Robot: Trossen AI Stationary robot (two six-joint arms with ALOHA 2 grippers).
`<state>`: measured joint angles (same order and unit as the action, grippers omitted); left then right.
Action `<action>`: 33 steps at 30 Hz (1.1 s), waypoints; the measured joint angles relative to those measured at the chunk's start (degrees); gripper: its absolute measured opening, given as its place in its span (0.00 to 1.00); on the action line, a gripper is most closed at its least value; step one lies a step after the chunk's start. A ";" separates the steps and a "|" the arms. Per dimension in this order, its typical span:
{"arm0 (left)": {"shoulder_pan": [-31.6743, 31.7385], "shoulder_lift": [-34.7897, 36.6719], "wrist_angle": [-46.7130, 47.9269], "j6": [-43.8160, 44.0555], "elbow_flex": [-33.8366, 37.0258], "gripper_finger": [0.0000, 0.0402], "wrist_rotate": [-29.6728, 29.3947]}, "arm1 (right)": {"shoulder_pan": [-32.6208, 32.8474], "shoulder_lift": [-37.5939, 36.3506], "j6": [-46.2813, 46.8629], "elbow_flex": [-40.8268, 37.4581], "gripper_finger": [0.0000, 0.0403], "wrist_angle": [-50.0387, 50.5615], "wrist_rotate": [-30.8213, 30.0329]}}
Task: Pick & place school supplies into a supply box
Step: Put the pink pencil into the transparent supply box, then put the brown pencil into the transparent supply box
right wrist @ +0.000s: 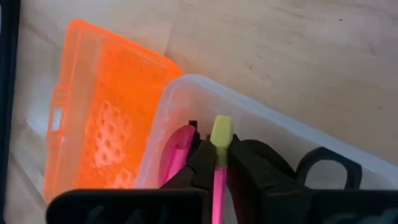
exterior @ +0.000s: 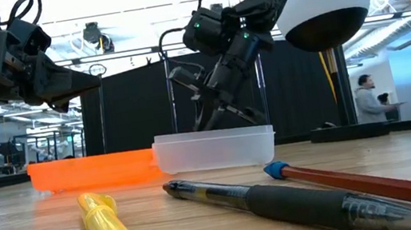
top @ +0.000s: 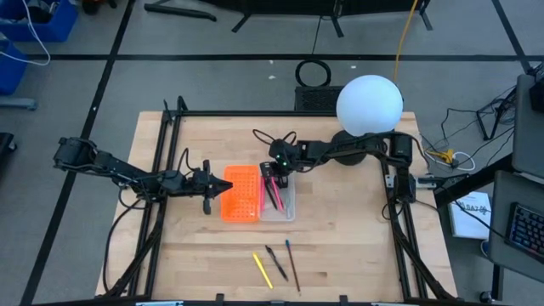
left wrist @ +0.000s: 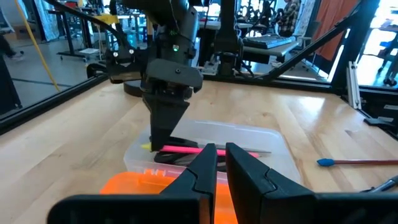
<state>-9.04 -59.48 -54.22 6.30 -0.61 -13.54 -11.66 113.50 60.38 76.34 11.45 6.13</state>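
The supply box lies open mid-table: an orange gridded panel joined to a clear tray. The tray holds a pink pen and black-handled scissors. My right gripper reaches down into the tray's far end, shut on a pink pencil. My left gripper is shut and empty, above the orange panel's left edge. A yellow pen, a black pen and a blue-tipped pencil lie flat near the front edge. My right gripper pinches the pink pencil's shaft between its two fingers, just behind its yellow-green eraser end. The fingers come from above, pointing down, and lie across the pencil. The pencil lies about level along the tray; whether it rests on the tray floor I cannot tell.
A white sphere stands over the right arm's base at the back. Black frame rails run along the table's left and right sides. A person stands in the room behind. Bare wood lies to the tray's right and front.
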 joint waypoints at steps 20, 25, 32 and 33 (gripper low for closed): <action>-0.02 0.00 0.22 2.01 -0.01 0.10 0.04 | 0.83 -1.78 -7.62 0.07 0.35 5.23 -1.57; 0.00 0.00 0.20 1.73 -0.01 0.10 0.00 | 0.76 -1.78 -9.19 0.04 0.33 13.50 -1.54; 0.00 0.00 0.19 1.42 -0.01 0.10 -0.46 | 1.25 -2.82 -10.18 0.02 0.30 12.47 0.04; 0.00 0.00 0.20 1.38 0.00 0.10 -0.46 | 1.27 -3.34 -10.31 0.02 0.30 12.16 0.02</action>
<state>-9.04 -59.48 -54.02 7.68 -0.61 -14.00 -10.39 110.16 50.07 76.36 23.61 6.15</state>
